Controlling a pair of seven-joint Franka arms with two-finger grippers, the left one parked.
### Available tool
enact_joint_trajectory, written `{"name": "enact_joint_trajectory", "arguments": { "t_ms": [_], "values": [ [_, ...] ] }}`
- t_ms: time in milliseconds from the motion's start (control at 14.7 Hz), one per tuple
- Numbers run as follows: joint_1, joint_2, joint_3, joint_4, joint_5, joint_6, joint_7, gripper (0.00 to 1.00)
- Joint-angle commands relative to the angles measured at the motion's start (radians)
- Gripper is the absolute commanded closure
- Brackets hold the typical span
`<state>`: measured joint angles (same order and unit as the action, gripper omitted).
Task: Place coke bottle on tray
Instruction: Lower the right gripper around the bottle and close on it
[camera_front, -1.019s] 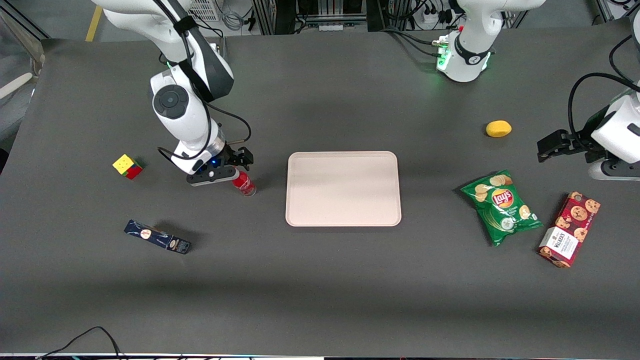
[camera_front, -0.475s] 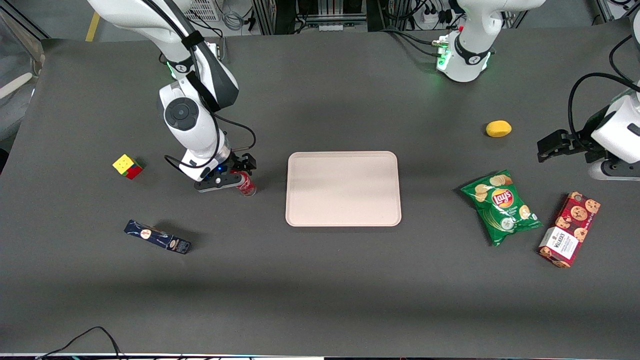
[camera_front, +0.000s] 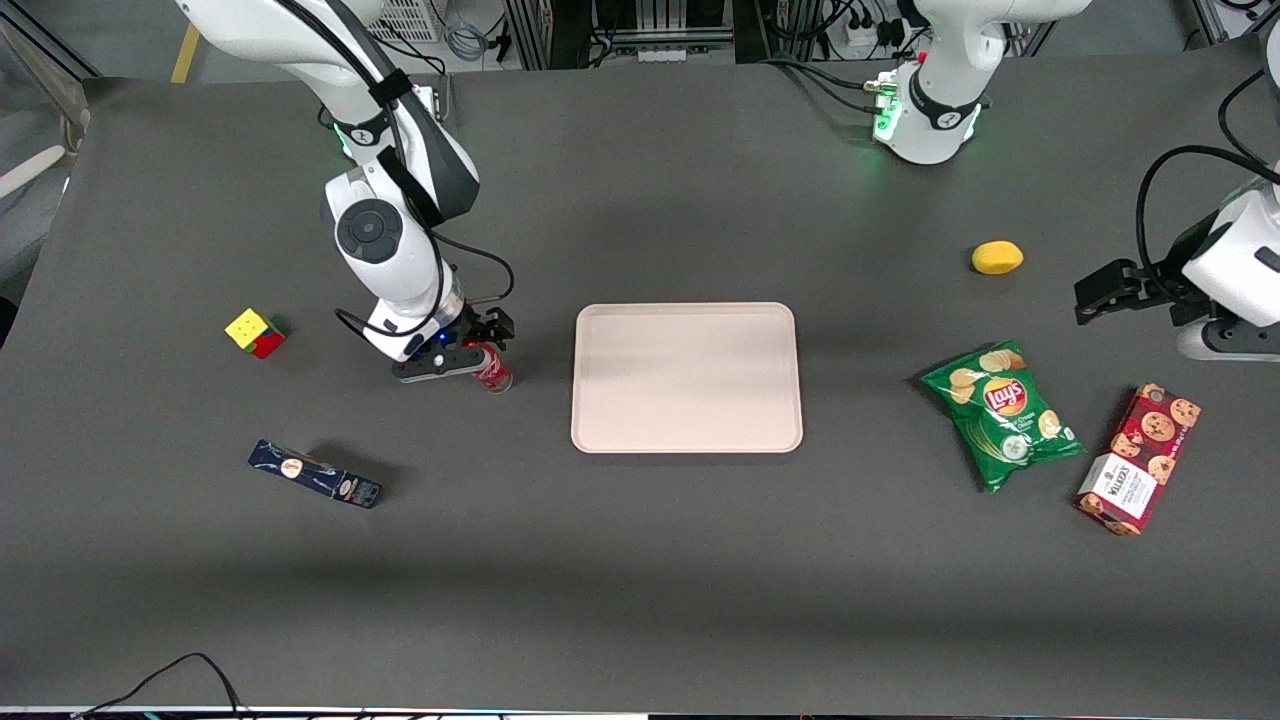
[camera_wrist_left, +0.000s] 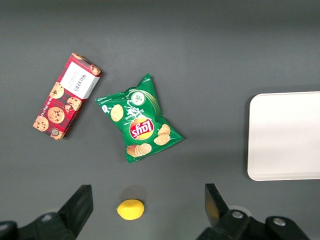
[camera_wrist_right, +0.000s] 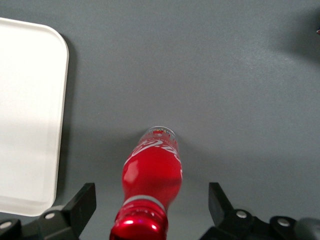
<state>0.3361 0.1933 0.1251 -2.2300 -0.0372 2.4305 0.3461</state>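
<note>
The coke bottle (camera_front: 493, 370) is small and red with white script. It stands upright on the dark table beside the tray (camera_front: 686, 376), toward the working arm's end. My right gripper (camera_front: 478, 343) is directly over it, low, its jaws open and wide apart. In the right wrist view the bottle (camera_wrist_right: 151, 187) stands between the two fingers (camera_wrist_right: 84, 202), with gaps on both sides and the red cap closest to the camera. The pale pinkish-beige tray's rim (camera_wrist_right: 59, 115) shows beside the bottle. The tray holds nothing.
A Rubik's cube (camera_front: 254, 332) and a dark blue box (camera_front: 315, 474) lie toward the working arm's end. A chips bag (camera_front: 1002, 412), a red cookie box (camera_front: 1138, 459) and a lemon (camera_front: 997, 257) lie toward the parked arm's end.
My right gripper has come down over the bottle, so the bottle now stands between the open fingers. The bottle has not moved.
</note>
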Motion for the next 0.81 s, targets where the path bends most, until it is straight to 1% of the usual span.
{"name": "enact_joint_trajectory", "arguments": {
  "t_ms": [0, 136, 204, 272, 543, 611, 679, 747],
  "values": [
    [0.011, -0.012, 0.001, -0.020, -0.020, 0.018, 0.037, 0.00],
    [0.011, -0.011, 0.001, -0.020, -0.020, 0.018, 0.037, 0.00],
    [0.011, -0.011, 0.001, -0.020, -0.020, 0.018, 0.037, 0.09],
    [0.011, -0.011, 0.001, -0.020, -0.020, 0.018, 0.037, 0.21],
    [0.011, -0.012, 0.008, -0.017, -0.020, 0.013, 0.039, 0.78],
    [0.011, -0.014, 0.010, -0.017, -0.020, 0.012, 0.039, 0.90],
    [0.011, -0.014, 0.013, -0.017, -0.020, 0.012, 0.040, 1.00],
    [0.011, -0.017, 0.015, -0.017, -0.020, 0.010, 0.040, 1.00]
  ]
}}
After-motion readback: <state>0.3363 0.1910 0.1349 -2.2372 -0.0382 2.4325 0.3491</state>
